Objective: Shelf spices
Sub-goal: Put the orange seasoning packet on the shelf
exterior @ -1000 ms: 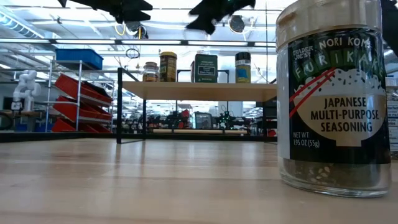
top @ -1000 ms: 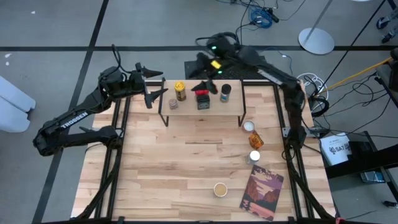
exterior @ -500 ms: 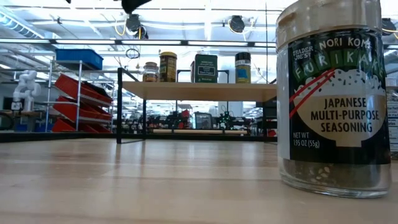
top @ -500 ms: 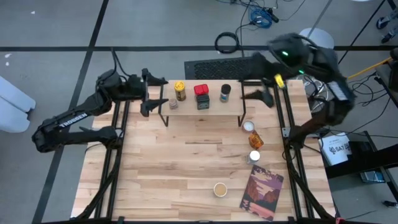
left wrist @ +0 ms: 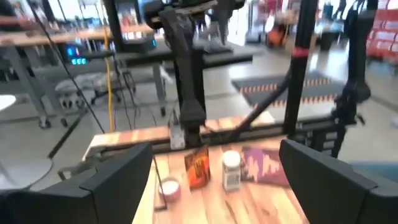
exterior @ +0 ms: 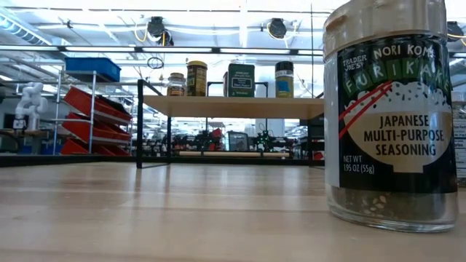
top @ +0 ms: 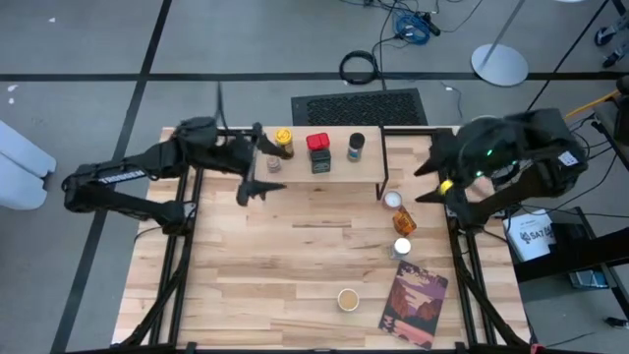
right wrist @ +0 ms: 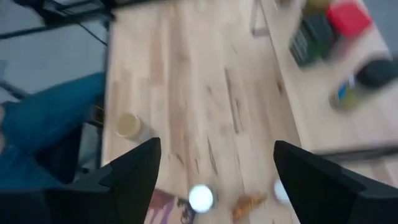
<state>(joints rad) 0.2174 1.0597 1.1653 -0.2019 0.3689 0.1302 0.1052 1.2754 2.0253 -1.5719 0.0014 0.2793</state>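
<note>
The shelf (top: 319,172) stands at the table's far side. On its plank stand a small jar (top: 274,164), a yellow-topped jar (top: 284,144), a red-topped tin (top: 316,149) and a black-topped jar (top: 356,147). Loose spices rest on the table at the right: a white-lidded jar (top: 393,200), an orange-labelled one (top: 405,221), a white-topped one (top: 402,246) and a tan-topped one (top: 348,298). My left gripper (top: 265,162) hovers open at the shelf's left end, pointing right. My right gripper (top: 430,175) hangs open off the shelf's right end, above the table's right edge.
A picture-covered book (top: 415,303) lies at the near right corner. A tall seasoning jar (exterior: 393,109) stands close before the low camera. The black arm frames run along both table sides. Bare planks (top: 285,256) fill the middle and left of the table.
My right gripper has drawn back from above the red-topped tin on the shelf and swung toward the table's right edge, rising and tipping downward. My left gripper has moved toward the right and near side, along the shelf's left end. The tin stays on the shelf.
</note>
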